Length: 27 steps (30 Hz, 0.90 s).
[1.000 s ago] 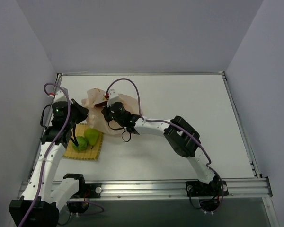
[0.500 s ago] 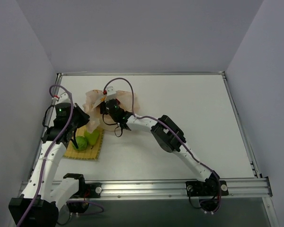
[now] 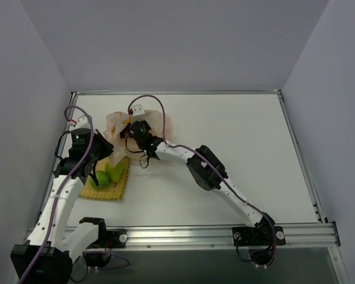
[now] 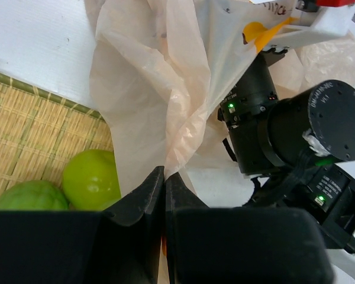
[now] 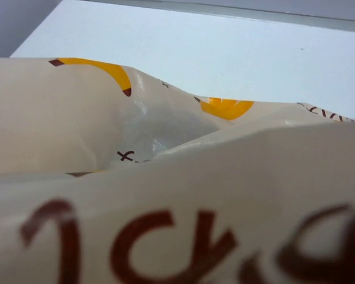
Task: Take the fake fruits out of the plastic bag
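The peach plastic bag [image 3: 113,125] printed with bananas lies bunched at the far left of the table. My left gripper [image 4: 164,175] is shut on a fold of the plastic bag [image 4: 160,89] just beside the mat. My right gripper [image 3: 130,131] is pushed into the bag's mouth. In the right wrist view the bag's film [image 5: 177,177] fills most of the picture and hides the fingers. Two fake fruits rest on the yellow woven mat [image 3: 119,188]: a round green one [image 3: 99,179] and a yellow-green pear-like one [image 3: 113,170]. The left wrist view shows both, the pear-like fruit [image 4: 92,177] and the round one [image 4: 29,196].
The left wall stands close behind my left arm [image 3: 62,189]. The right arm's black wrist motors [image 4: 296,130] sit right beside my left gripper. White tabletop [image 3: 242,136] stretches to the right, bounded by a metal rail [image 3: 225,234] at the near edge.
The right arm has reached further back into the bag, and the bag has bunched up towards the left. The left gripper has kept its hold and shifted slightly.
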Tool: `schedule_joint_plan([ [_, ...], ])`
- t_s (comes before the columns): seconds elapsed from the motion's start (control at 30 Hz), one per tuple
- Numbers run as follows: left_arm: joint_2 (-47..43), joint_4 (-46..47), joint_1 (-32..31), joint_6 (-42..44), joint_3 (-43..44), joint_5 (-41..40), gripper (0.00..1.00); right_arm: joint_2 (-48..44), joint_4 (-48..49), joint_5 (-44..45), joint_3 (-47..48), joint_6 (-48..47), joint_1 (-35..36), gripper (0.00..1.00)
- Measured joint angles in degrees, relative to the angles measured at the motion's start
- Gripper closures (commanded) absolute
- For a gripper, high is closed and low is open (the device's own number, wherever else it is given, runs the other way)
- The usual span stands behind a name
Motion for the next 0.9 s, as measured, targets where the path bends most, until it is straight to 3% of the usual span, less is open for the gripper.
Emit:
schedule_joint_plan([
  [0.23, 1.1, 1.5, -0.4, -0.7, -0.1, 0.3, 0.98, 7.1, -3.9, -1.0, 9.7, 2.1, -1.0, 0.02],
  [0.3, 1.3, 1.9, -0.4, -0.9, -0.1, 0.4, 0.98, 8.8, -5.2, -2.7, 13.0, 3.9, -1.7, 0.17],
  [0.33, 1.4, 2.1, -0.5, -1.1, -0.1, 0.3, 0.98, 9.6, -5.6, -3.7, 14.6, 5.0, -2.1, 0.38],
  [0.43, 1.4, 2.4, -0.8, -1.3, -0.1, 0.3, 0.98, 11.0, -5.2, -6.7, 16.7, 8.9, -3.5, 0.72],
  [0.6, 1.7, 3.7, -1.0, -1.6, -0.1, 0.3, 0.98, 13.4, -2.6, -10.7, 18.1, 13.4, -4.8, 0.96],
  [0.7, 2.0, 4.0, -1.1, -1.6, -0.1, 0.1, 0.98, 13.2, 1.2, -12.3, 15.2, 14.9, -4.9, 1.00],
  [0.9, 2.6, 4.0, -1.1, -1.7, -0.4, -0.8, 0.98, 4.9, 13.9, -15.0, -4.5, 16.2, -5.1, 1.00],
])
